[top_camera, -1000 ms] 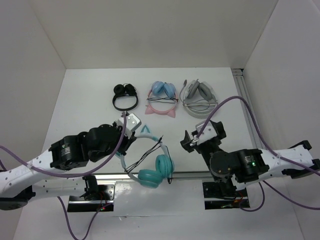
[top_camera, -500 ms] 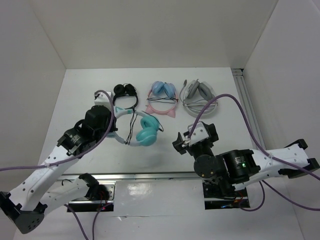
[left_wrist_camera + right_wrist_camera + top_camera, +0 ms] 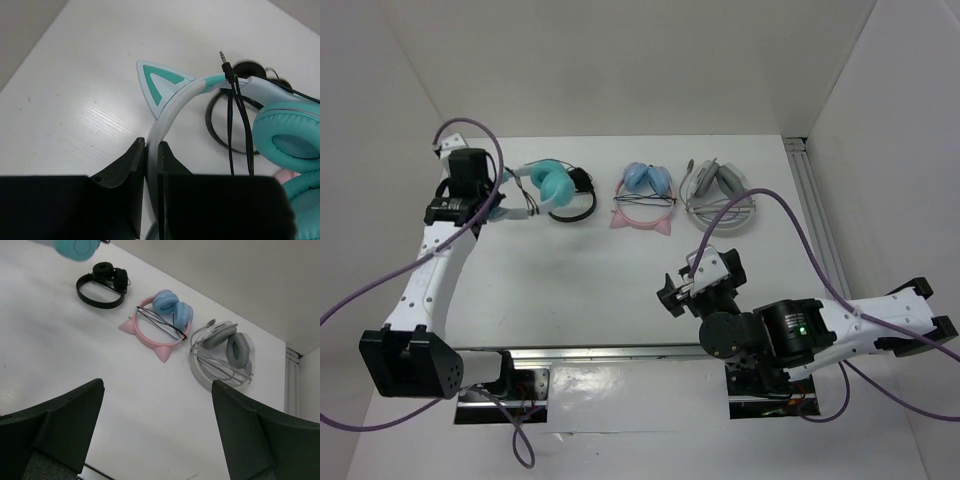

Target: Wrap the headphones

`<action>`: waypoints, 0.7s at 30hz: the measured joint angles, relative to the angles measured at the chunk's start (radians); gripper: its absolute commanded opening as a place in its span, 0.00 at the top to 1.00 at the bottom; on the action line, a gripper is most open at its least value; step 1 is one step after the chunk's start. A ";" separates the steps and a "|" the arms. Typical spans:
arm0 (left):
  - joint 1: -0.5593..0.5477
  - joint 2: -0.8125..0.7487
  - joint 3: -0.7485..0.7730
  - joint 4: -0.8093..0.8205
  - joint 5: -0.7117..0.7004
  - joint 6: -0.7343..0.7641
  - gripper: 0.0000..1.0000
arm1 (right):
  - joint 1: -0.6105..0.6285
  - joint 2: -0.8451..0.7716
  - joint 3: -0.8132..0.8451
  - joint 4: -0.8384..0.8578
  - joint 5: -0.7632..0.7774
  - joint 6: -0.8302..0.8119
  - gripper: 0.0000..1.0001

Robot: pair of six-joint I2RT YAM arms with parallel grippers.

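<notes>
- At the far left of the worktop, the left hand pinched the headphones by the band, cups lying to its right
- The right hand, spread, hung well apart

white table, plain white walls, even light

Table with black, pink, grey headphones
</notes>
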 measured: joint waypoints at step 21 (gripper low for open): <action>0.267 0.379 0.064 0.322 -0.108 -0.046 1.00 | 0.000 0.082 -0.080 0.038 -0.177 0.069 0.00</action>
